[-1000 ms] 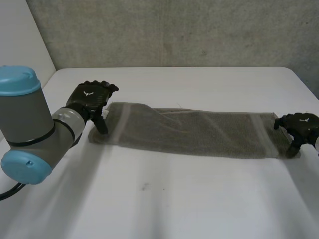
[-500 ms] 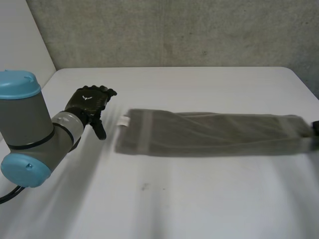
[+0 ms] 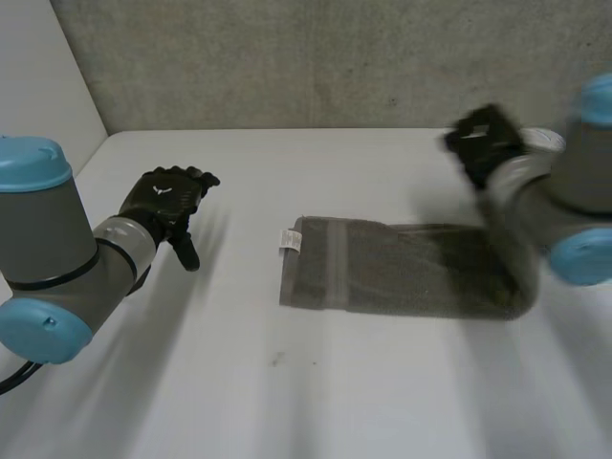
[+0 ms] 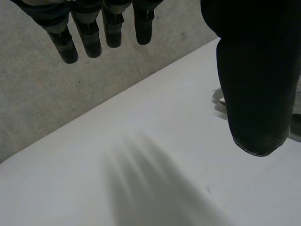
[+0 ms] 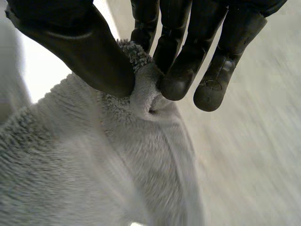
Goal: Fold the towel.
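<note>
1. The towel (image 3: 402, 273) is spread on the table (image 3: 316, 402), right of centre, with its white label (image 3: 287, 238) at the 9 o'clock end.
2. The left hand (image 3: 164, 196) is held at 9 o'clock from the towel and well apart from it. Its fingers (image 4: 89, 40) are straight and spread from the thumb, and nothing is gripped.
3. The right hand (image 3: 486, 142) is raised at about 1 o'clock from the towel's middle. A towel corner, or perhaps an edge, is pinched between its thumb and fingers.

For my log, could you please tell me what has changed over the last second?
The right hand, pinching one end of the towel, rose and dragged it toward the robot's right. The left hand stayed roughly in place.
</note>
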